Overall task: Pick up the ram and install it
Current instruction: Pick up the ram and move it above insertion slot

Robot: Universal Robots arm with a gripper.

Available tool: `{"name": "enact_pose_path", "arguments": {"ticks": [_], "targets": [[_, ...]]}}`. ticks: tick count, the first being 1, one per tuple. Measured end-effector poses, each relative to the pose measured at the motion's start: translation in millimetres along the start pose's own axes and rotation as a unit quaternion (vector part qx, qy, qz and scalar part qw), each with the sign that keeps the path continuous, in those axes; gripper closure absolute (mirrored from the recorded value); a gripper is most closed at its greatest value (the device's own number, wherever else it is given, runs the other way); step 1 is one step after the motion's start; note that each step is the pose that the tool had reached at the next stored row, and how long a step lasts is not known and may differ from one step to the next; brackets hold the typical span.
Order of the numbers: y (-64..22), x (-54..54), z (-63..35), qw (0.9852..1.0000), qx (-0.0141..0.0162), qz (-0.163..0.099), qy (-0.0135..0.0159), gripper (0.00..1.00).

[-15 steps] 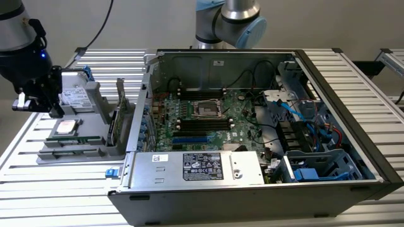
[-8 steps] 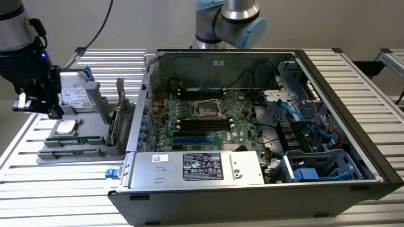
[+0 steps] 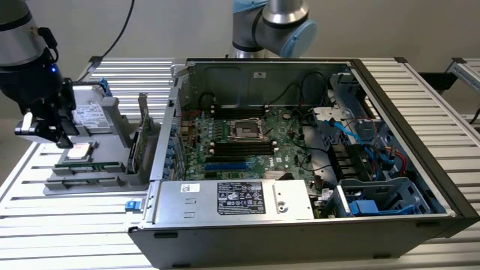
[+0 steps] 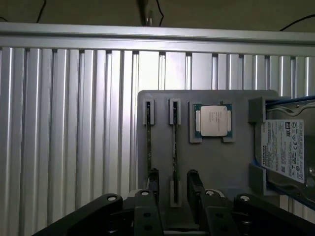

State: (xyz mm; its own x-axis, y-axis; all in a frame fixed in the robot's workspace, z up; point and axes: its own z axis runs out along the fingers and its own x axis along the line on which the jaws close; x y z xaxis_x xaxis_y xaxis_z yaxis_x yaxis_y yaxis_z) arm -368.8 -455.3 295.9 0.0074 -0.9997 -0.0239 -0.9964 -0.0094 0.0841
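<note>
While jaws hang released over one ram (image 4: 174, 142), second ram (image 4: 149, 147) beside, one processor (image 4: 213, 120), one hard drive (image 4: 285, 147)

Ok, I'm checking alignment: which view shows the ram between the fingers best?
The wrist view: the ram is seen edge-on from above in its grey holder slot, with the open fingers either side of it. In the exterior view the ram is a thin green line beside the processor.

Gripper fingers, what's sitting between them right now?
In the wrist view, one ram stick, standing on edge in a slot of the gray holder, lies between the open gripper's fingers.
</note>
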Motion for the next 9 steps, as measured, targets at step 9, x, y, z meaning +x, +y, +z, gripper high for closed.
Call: {"name": "enact_pose_path", "arguments": {"ticks": [9], "targets": [[-0.9,1.5,16.3,0.9999,-0.0003,-0.014,0.0012,0.63]]}}
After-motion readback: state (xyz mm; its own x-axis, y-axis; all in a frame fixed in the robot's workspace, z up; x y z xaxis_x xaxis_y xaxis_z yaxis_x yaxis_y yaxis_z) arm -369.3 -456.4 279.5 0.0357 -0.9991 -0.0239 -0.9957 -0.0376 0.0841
